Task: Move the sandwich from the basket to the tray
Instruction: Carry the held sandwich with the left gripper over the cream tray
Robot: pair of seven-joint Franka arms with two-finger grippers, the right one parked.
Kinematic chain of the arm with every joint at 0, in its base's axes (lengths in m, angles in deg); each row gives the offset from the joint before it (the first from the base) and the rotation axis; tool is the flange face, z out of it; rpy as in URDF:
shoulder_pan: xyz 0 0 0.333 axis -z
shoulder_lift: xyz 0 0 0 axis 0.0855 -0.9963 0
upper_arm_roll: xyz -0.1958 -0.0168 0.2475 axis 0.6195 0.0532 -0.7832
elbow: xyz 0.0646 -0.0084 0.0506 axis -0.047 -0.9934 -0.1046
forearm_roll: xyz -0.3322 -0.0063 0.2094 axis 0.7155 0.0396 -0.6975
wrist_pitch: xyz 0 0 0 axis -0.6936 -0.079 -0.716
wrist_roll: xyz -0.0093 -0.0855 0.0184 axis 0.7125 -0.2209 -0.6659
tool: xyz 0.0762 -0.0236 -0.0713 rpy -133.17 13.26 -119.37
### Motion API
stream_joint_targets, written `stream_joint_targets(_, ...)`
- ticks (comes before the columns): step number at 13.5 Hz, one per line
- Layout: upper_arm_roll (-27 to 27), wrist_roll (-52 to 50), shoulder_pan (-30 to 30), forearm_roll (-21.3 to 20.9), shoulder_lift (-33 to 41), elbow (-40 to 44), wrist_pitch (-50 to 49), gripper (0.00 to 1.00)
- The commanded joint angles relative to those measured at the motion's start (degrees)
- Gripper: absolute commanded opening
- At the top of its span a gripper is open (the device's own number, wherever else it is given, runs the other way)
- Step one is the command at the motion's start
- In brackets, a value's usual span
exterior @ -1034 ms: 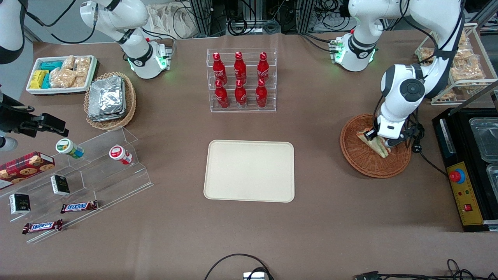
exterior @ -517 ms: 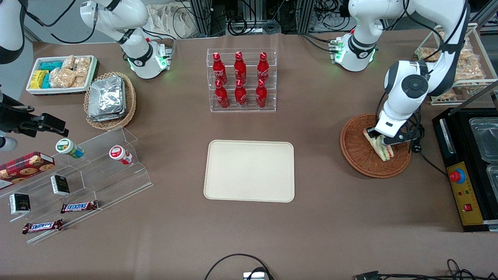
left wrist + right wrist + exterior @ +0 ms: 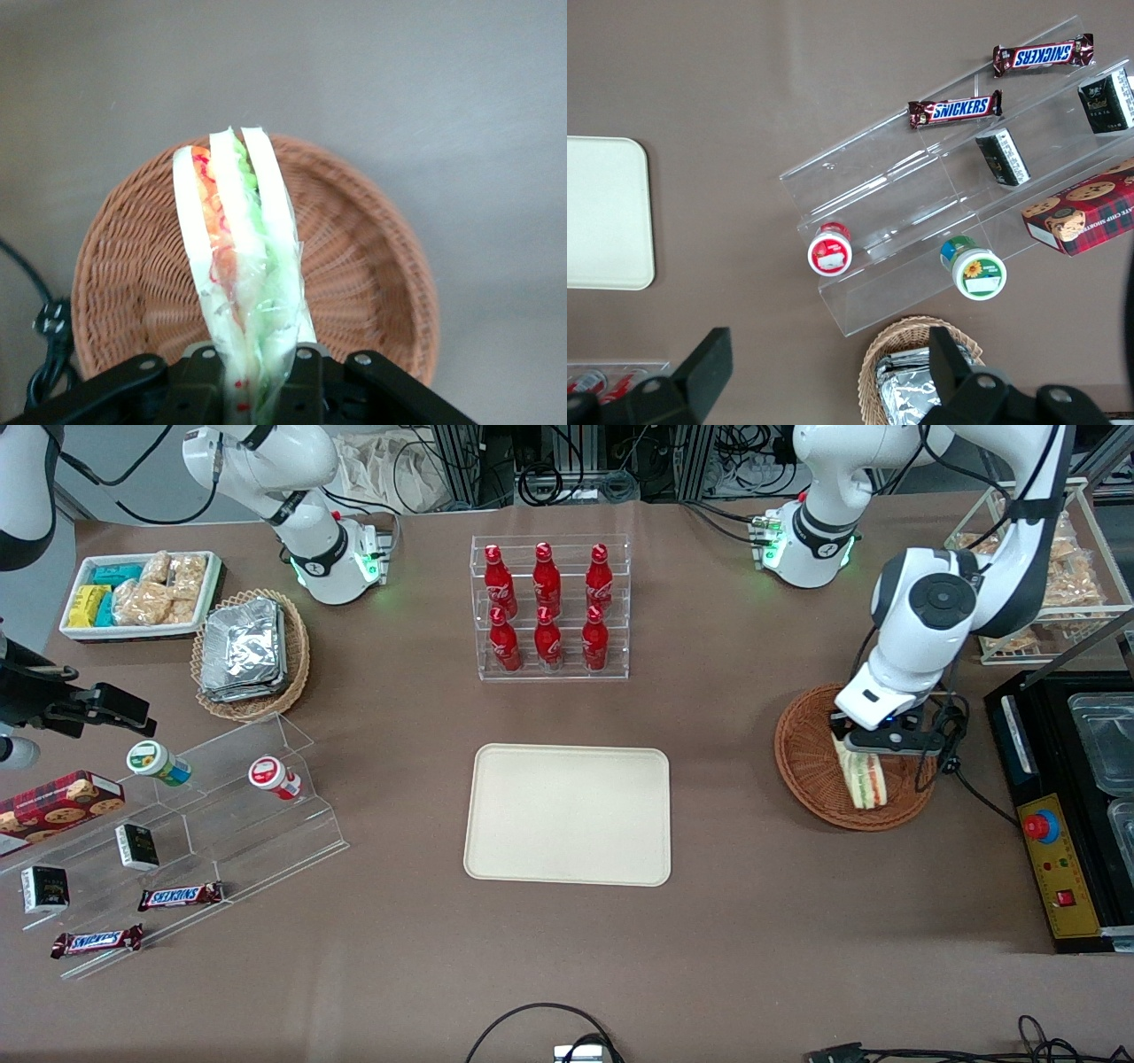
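The sandwich (image 3: pixel 863 778) is a wrapped triangular wedge of white bread with green, orange and red layers. My left gripper (image 3: pixel 873 742) is shut on one end of it and holds it lifted above the reddish-brown wicker basket (image 3: pixel 811 766). In the left wrist view the sandwich (image 3: pixel 235 257) hangs between the fingers (image 3: pixel 197 379) of the gripper (image 3: pixel 252 385), over the basket (image 3: pixel 363 266), which holds nothing else. The cream-beige tray (image 3: pixel 569 813) lies bare at the table's middle, apart from the basket, and its corner shows in the right wrist view (image 3: pixel 607 212).
A clear rack of red bottles (image 3: pixel 549 607) stands farther from the camera than the tray. A black box with a red button (image 3: pixel 1054 841) sits beside the basket. A tan foil-packet basket (image 3: pixel 248 654), white snack tub (image 3: pixel 140 593) and acrylic snack steps (image 3: pixel 177 833) lie toward the parked arm's end.
The gripper has risen with the sandwich in it. The sandwich has come up off the basket floor and now hangs more upright, pointing toward the front camera.
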Motion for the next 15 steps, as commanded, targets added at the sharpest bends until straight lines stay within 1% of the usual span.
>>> stream_joint_targets(1, -0.1, 0.9, 3.9, 1.1, -3.4, 6.2, -1.5, 0.16)
stream_joint_targets(3, -0.1, 0.3, 7.4, 4.2, -6.2, 11.4, -4.4, 0.14)
stream_joint_targets(5, 0.0, -1.3, 10.6, 5.6, -9.6, 18.5, -10.2, 0.14)
stream_joint_targets(7, 0.1, -5.0, 13.2, 5.7, -12.3, 24.3, -15.4, 0.14)
stream_joint_targets(12, 0.1, -12.7, 19.8, 5.7, -20.0, 34.9, -16.6, 0.16)
stream_joint_targets(15, 0.1, -16.6, 22.6, 5.6, -23.9, 38.0, -16.1, 0.17)
